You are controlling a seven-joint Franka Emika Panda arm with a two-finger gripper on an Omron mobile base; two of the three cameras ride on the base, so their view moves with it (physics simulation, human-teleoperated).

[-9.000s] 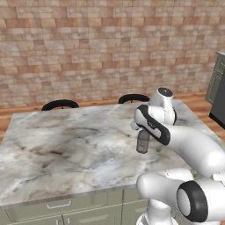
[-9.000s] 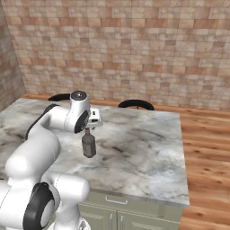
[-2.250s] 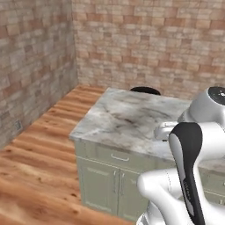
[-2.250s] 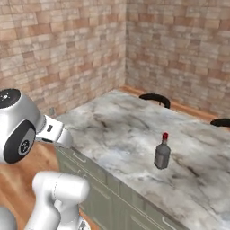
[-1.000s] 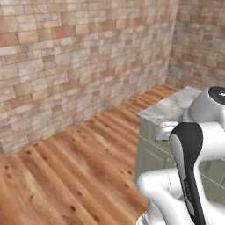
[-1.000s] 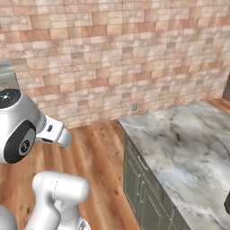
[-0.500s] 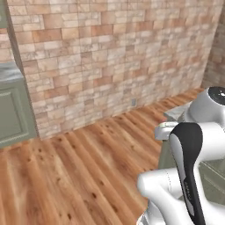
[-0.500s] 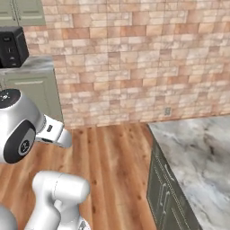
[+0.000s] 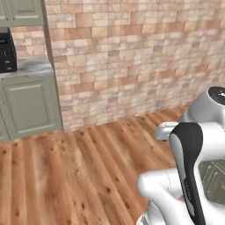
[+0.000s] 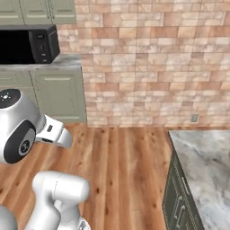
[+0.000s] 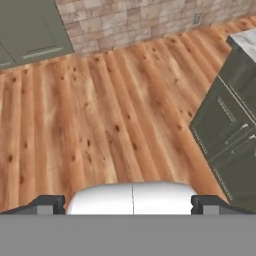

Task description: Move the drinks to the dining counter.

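Note:
The drinks are out of view. The dining counter (image 10: 204,164) shows its veined marble corner at the lower right of the right base view. Its sage green drawer fronts (image 11: 225,130) run down the right side of the hand view. My gripper (image 11: 128,204) hangs over the wooden floor to the left of the counter. It is open, its two dark fingertips (image 11: 47,203) stand far apart, and nothing is between them. My arm (image 9: 189,158) is folded close to the base.
A brick wall (image 10: 148,58) closes the far side. At the left stand sage green cabinets (image 10: 58,94) with a black microwave (image 10: 27,45) on their worktop. Bare wooden floor (image 9: 79,176) lies between them and the counter.
The whole picture has swung, so the camera has moved with the base. The counter has slid off to the right and the cabinets with the microwave have come in at the left. The jaws are now open.

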